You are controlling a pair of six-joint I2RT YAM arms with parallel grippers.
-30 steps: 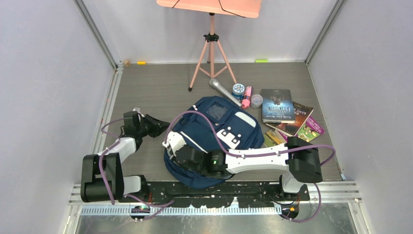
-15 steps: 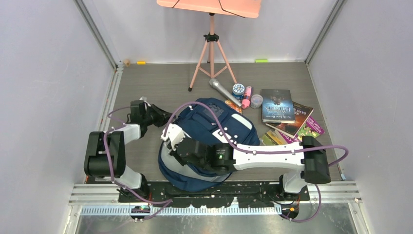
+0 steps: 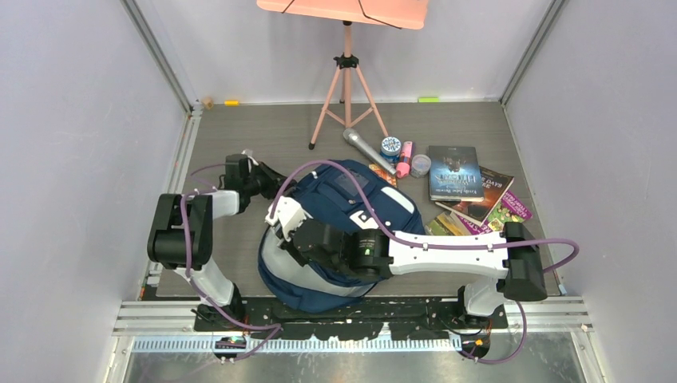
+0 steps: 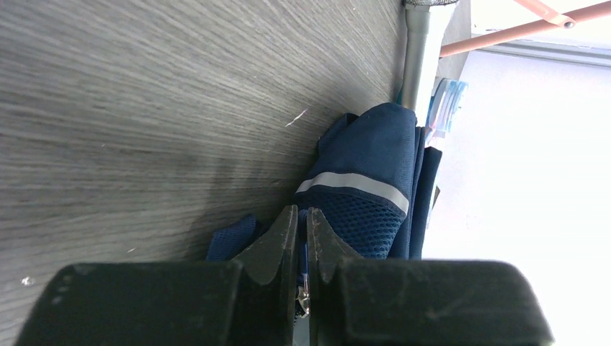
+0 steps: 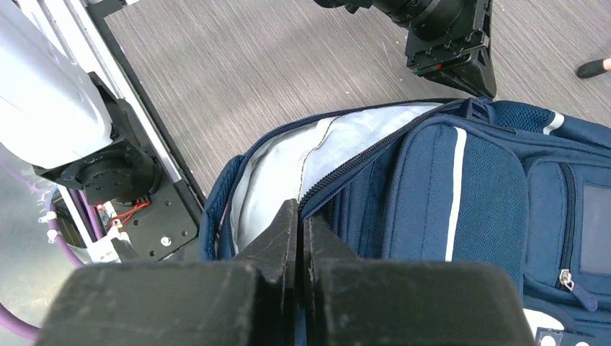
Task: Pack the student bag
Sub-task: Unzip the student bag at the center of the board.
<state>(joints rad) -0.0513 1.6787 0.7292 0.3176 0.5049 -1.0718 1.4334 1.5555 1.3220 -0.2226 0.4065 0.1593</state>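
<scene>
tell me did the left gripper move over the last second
Yes. In the top view the left gripper has shifted away from the arm bases and rightward, toward the pink tripod, up against the student bag.

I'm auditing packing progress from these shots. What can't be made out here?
- Contents of the student bag: right wrist view, only grey lining shows past the right tool.
- Which part of the bag the left tool pinches: left wrist view, its fingers cover it.
- Titles of the books: top view, too small.
</scene>
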